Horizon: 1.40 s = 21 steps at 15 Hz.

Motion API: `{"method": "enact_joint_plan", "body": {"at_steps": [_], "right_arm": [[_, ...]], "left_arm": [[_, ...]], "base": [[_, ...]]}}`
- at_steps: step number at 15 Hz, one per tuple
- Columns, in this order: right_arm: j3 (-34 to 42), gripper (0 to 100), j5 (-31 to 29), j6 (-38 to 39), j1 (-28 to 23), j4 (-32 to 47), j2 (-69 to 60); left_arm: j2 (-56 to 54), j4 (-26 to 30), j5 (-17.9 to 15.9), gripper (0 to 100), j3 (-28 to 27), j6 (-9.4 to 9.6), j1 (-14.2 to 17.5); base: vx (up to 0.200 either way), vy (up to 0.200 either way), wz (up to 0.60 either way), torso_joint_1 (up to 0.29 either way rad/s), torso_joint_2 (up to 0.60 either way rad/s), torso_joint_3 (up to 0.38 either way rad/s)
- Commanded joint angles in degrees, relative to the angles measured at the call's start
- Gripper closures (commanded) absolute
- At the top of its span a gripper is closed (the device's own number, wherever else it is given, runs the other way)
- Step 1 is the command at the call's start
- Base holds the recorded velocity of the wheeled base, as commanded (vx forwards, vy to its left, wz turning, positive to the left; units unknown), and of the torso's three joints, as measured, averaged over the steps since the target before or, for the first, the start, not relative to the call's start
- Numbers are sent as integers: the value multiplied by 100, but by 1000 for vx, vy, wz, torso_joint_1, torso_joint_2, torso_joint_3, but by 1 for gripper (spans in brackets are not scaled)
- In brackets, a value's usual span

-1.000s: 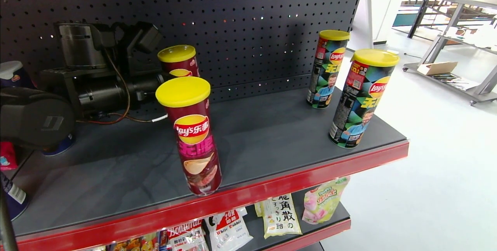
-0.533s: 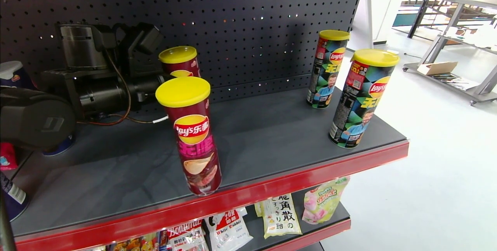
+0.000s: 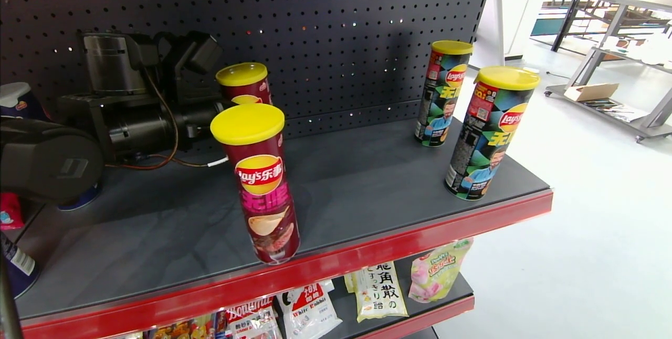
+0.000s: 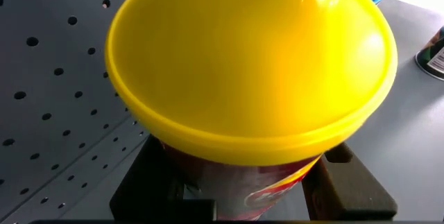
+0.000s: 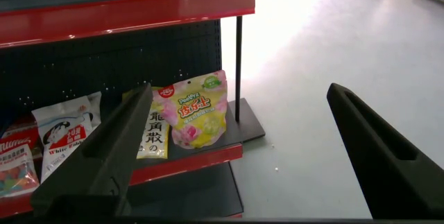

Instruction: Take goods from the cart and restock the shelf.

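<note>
Maroon cylindrical crisp can with yellow lid [image 3: 244, 84], upper left, at back of dark grey metal shelf [image 3: 367, 171], pinched in left claw [image 4: 239, 196]; not yet let go. Twin maroon can [image 3: 262, 181] and two green-black cans [image 3: 491, 131] already stocked. Right claw [image 5: 239, 92] spread, empty.

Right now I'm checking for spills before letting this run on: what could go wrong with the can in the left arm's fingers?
1. The front red can stands at the shelf's red front lip, just ahead of the left gripper; a brush while pulling back could knock it to the floor.
2. The held red can is near the pegboard; if released tilted or above the shelf, it may topple.
</note>
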Motion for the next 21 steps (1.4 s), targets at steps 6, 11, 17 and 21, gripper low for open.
{"method": "enact_joint_plan", "body": {"at_steps": [6, 11, 17, 21], "right_arm": [[0, 0, 2, -4, 0, -5, 2], [0, 0, 2, -4, 0, -5, 2], [0, 0, 2, -4, 0, -5, 2], [0, 0, 2, -4, 0, -5, 2]], "left_arm": [[-14, -1, 2, 0, 95, 72, -9], [-128, 16, 10, 0, 174, 89, 0], [-954, 25, 37, 0, 1167, 89, 184], [-1684, 8, 37, 0, 2046, 89, 413]], "base": [[0, 0, 0, 0, 0, 0], [0, 0, 0, 0, 0, 0], [0, 0, 0, 0, 0, 0], [0, 0, 0, 0, 0, 0]]}}
